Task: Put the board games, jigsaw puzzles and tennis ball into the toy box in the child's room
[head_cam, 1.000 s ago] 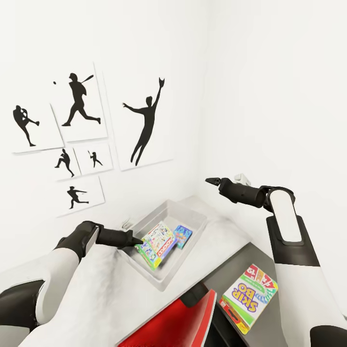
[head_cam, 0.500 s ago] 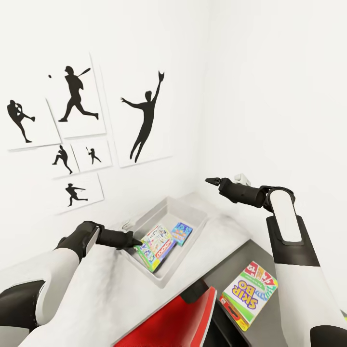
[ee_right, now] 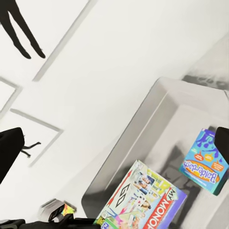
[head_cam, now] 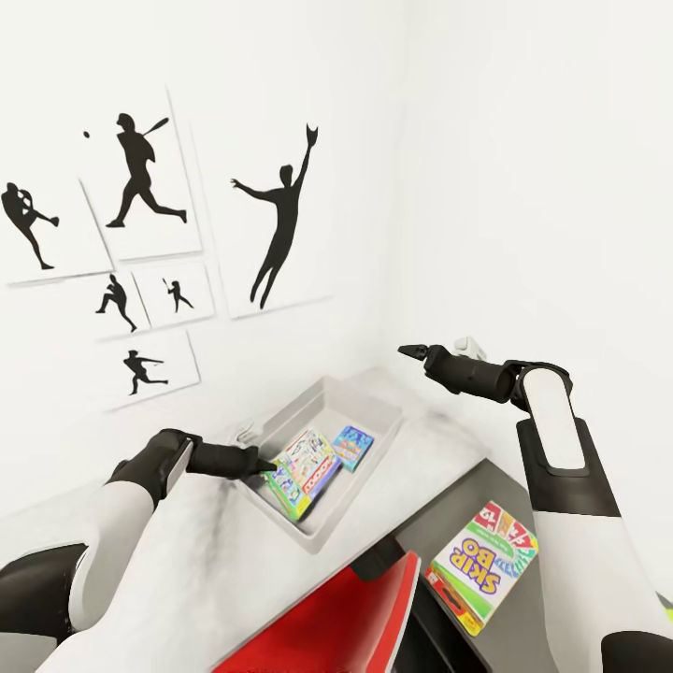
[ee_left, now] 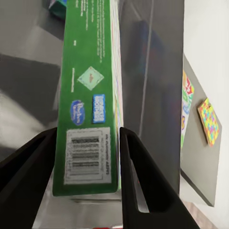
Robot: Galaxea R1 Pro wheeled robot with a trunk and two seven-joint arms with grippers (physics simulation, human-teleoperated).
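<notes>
Clamped on the near end of the Monopoly board game [head_cam: 307, 467], the left gripper [head_cam: 264, 464] holds the box tilted inside the toy box [head_cam: 318, 404], its long axis running away from the fingers toward the far right. In the head view a small blue game box [head_cam: 353, 447] lies flat just beyond it in the bin, and the SKIP-BO game [head_cam: 486, 565] rests on the lower dark-grey wing [head_cam: 551, 608] at near right, well apart from the bin. The right gripper [head_cam: 411, 352] hovers above the light-grey desk top [head_cam: 439, 449], nearer SKIP-BO than the left; its jaws are parted.

From the left wrist, the black fingers [ee_left: 138, 181] pinch the box's glossy green edge [ee_left: 88, 95] with its barcode; a mosaic jigsaw puzzle [ee_left: 209, 121] lies on the dark wing.

From the right wrist, the printed cardboard lid [ee_right: 145, 198] leans against the bin's smooth flared wall [ee_right: 138, 124].
</notes>
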